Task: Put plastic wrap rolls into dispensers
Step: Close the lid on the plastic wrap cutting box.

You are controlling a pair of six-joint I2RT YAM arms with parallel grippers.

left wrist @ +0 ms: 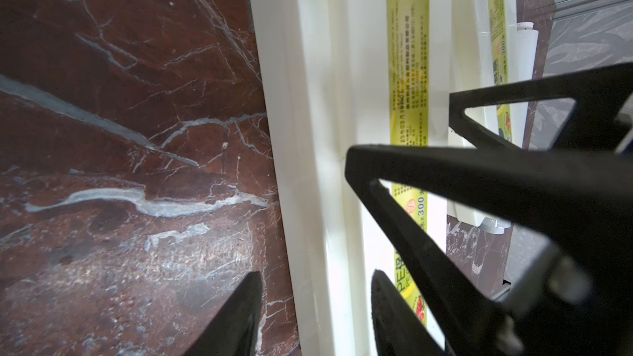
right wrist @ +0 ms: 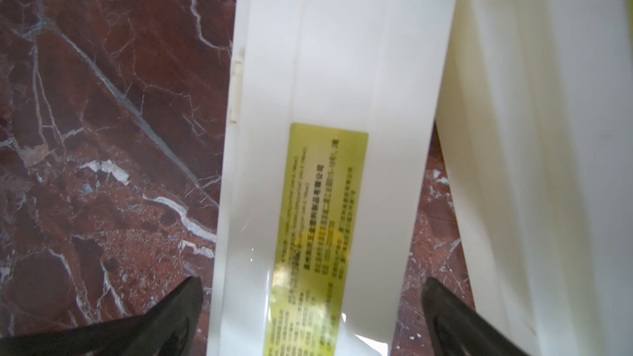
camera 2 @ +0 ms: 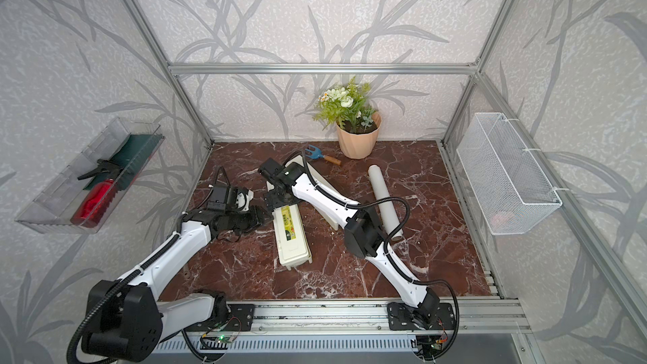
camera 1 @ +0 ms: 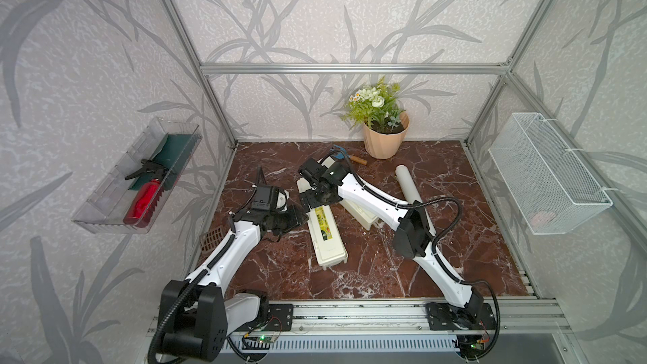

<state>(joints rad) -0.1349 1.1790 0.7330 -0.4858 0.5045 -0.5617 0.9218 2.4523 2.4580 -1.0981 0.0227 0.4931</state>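
Because the box (camera 1: 329, 245) looks shut and needs opening, the left claw (camera 1: 304, 218) straddles its nine-o'clock edge — grip unclear — while the right claw (camera 1: 311, 201) gapes wide above.

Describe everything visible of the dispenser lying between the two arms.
The dispenser is a long, glossy cream-white plastic box, lid shut, a yellow-green printed label on top. It lies flat and slanted on the marble table. The open right end effector straddles its far end; the left end effector straddles one long edge. Contact is unclear.
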